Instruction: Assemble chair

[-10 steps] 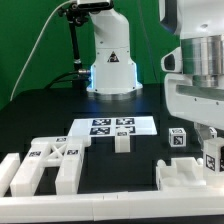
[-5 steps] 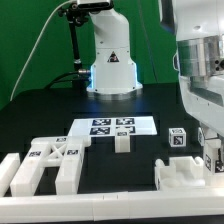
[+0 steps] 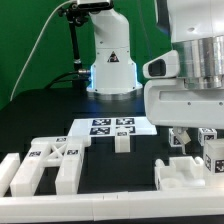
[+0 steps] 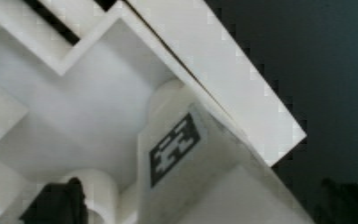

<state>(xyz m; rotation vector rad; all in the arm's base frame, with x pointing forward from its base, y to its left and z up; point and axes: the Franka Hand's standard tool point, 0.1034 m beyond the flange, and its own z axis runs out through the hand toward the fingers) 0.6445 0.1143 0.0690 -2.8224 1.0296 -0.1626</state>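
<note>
The chair (image 3: 60, 168) lies in loose white pieces along the bench's (image 3: 40, 118) front edge: a tagged cluster (image 3: 45, 158) at the corner on the exterior view's left, a small block (image 3: 122, 143) before the marker board (image 3: 108, 126), and a built-up group (image 3: 185, 173) on the right. Above that group hangs the hand (image 3: 195, 140), jaws spread wide, seemingly gripping nothing. One jaw could snag the tagged piece (image 4: 179, 145) between them and tip it, and the hand's bulk hides any joint there.

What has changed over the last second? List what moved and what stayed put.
The arm's wrist swung toward the exterior view's left and now fills more of that view. The gripper hangs over the right-hand chair block; whether it let go of anything is unclear. That block turned slightly. Unmoved: the marker board, the small white block, the left chair parts.
</note>
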